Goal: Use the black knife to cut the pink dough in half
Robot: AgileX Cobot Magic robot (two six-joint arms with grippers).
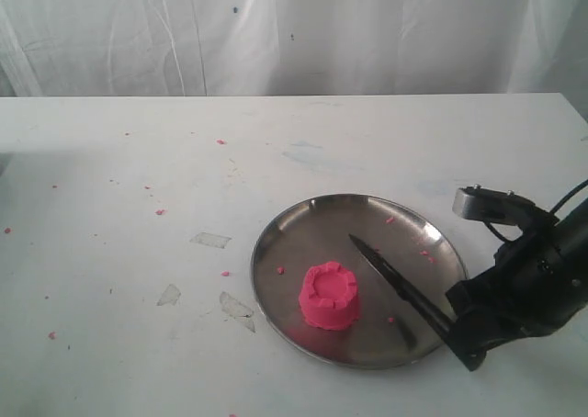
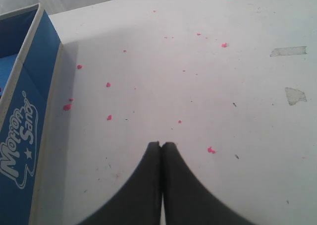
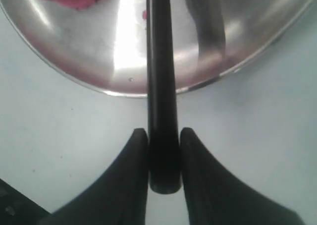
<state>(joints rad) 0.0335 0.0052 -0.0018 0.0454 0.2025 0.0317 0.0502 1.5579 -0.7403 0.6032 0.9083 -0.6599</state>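
Pink dough (image 1: 328, 296): whole, castle-shaped, lower centre of exterior view, on the steel plate (image 1: 276, 229).
Black knife (image 1: 395, 284): blade over plate, just right of dough, apart.
Right gripper (image 3: 163, 133): clamped on the knife handle.
Left gripper (image 2: 162, 145): fingers pressed together, empty.

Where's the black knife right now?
Right side of the exterior view: the slim black knife is held by the right claw, blade over the round steel plate, beside the pink castle-shaped dough.

Dough (image 1: 329, 297) sits on the plate (image 1: 312, 226), toward the front. Plate's on the table (image 1: 138, 178), and the knife (image 1: 395, 279) slants over the plate just right of the dough.
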